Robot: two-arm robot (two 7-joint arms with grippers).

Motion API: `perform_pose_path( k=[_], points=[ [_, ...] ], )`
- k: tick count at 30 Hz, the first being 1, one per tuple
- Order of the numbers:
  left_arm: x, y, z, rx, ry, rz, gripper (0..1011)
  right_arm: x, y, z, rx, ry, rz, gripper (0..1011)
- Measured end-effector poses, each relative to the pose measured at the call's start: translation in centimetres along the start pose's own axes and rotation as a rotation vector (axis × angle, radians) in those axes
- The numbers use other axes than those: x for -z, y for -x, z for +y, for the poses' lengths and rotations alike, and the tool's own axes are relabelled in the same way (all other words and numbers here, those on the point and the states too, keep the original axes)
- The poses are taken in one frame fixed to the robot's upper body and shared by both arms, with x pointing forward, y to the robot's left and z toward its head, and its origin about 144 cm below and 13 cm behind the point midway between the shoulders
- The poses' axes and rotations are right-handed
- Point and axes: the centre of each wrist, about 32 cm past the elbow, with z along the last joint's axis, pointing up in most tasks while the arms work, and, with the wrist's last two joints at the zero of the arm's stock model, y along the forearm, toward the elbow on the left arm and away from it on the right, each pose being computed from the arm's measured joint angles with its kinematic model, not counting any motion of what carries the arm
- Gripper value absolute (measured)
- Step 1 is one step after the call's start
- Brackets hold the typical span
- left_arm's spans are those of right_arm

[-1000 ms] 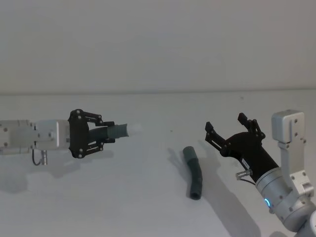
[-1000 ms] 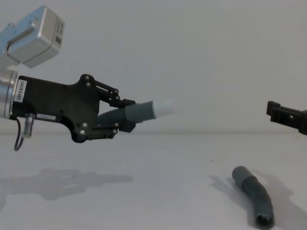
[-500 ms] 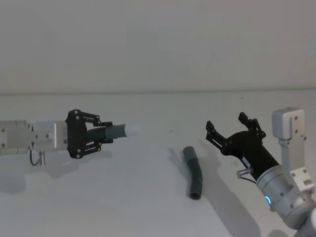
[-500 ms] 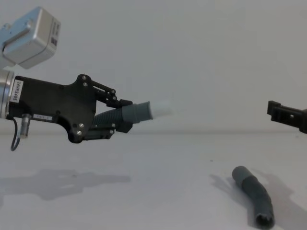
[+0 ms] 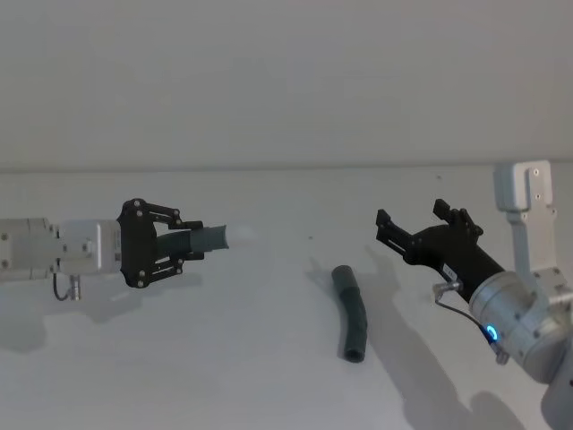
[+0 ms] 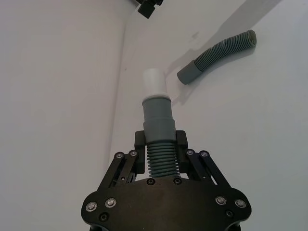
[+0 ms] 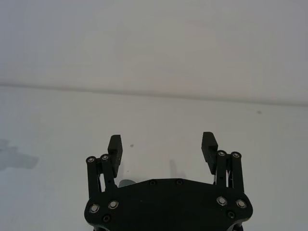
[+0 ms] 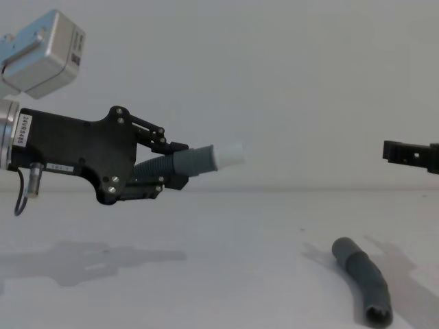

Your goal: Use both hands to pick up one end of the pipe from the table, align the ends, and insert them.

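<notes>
Two pieces: white-tipped pipe (image 5: 215, 238) pinched in left tool (image 5: 195, 242); hollow pipe (image 5: 352, 313) on table (image 5: 224, 358); right tool (image 5: 412, 213) spread.

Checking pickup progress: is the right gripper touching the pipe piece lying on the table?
Apart. The head view shows the open right gripper beside the pipe piece, with bare table showing between them.

1. Held pipe piece (image 5: 213, 238): dark grey, clamped at its ribbed section in the left gripper (image 5: 192, 244), lifted off the table (image 5: 224, 358), white tip (image 8: 232, 154) pointing to 3 o'clock.
2. Second pipe piece (image 5: 352, 313): slightly bent, lying flat at 4 o'clock of the first, smooth cuff (image 5: 341, 277) toward 12.
3. Right gripper (image 5: 412, 213): spread wide, raised at 2 o'clock of the second piece.
</notes>
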Motion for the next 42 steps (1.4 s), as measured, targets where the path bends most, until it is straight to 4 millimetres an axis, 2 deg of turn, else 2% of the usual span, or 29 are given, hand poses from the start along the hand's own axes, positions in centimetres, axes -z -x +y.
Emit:
perform_pose_path(
  k=[13, 24, 32, 42],
  points=[
    [0.0, 0.0, 0.0, 0.0, -0.001, 0.0, 333, -4.2, -0.4, 1.7, -0.033, 0.187, 0.036, 1002],
    [0.0, 0.0, 0.0, 0.0, -0.001, 0.0, 332, -7.0, 0.4, 3.6, -0.105, 0.382, 0.031, 1002],
    [0.0, 0.0, 0.0, 0.0, -0.001, 0.0, 332, -7.3, 1.4, 4.4, -0.143, 0.467, 0.012, 1002],
    [0.0, 0.0, 0.0, 0.0, -0.001, 0.0, 332, -6.8, 2.4, 4.7, -0.168, 0.533, -0.015, 1002]
  ],
)
